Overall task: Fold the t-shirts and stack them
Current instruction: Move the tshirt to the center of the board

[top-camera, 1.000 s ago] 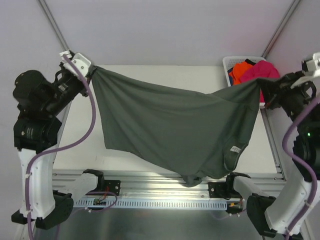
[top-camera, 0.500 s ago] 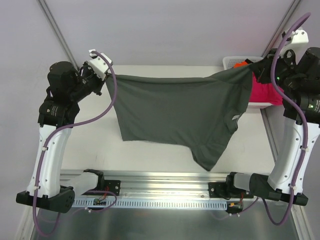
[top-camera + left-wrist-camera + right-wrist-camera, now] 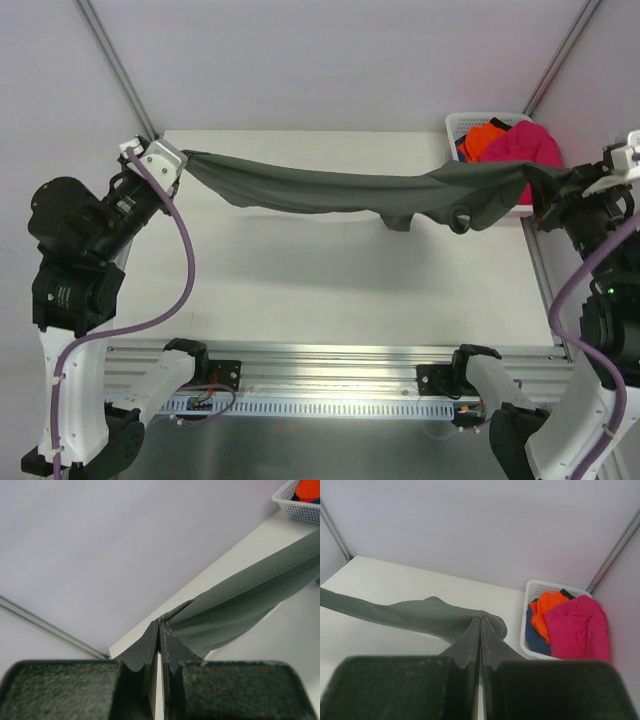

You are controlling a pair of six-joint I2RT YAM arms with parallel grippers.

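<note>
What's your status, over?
Left gripper and right gripper shut on grey shirt. It hangs stretched between them over table. Basket holds other shirts; nothing in the way.

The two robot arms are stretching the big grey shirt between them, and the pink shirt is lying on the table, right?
Not quite. The pink shirt lies in the white basket, not on the table; the right wrist view shows it. The left gripper and right gripper do stretch the grey shirt between them.

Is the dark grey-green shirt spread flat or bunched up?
Neither: the dark grey-green cloth t-shirt hangs open between the left hand and right hand.
</note>
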